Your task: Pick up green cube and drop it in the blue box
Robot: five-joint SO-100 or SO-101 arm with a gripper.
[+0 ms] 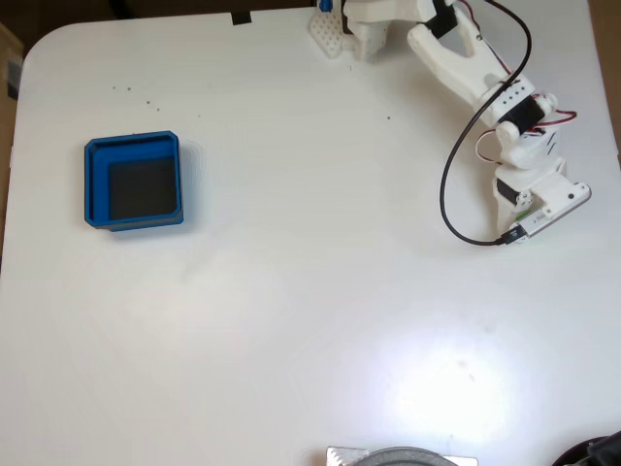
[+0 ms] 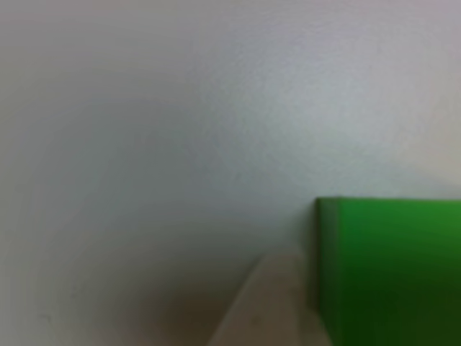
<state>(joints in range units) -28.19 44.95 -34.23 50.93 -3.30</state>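
Observation:
The green cube point(image 2: 389, 270) looms large and blurred at the lower right of the other view, resting on the white table. One pale fingertip point(image 2: 263, 306) rises from the bottom edge right against the cube's left face; the other finger is out of frame. In the fixed view the white arm reaches down the right side, and its wrist point(image 1: 529, 184) covers the gripper and the cube beneath it. The blue box point(image 1: 96, 184), with its dark floor bare, sits far off at the left of the table.
The arm's base point(image 1: 349, 29) stands at the table's top edge, and a black cable point(image 1: 448, 194) loops left of the wrist. A grey round object point(image 1: 403, 456) pokes in at the bottom edge. A wide stretch of white table separates arm and box.

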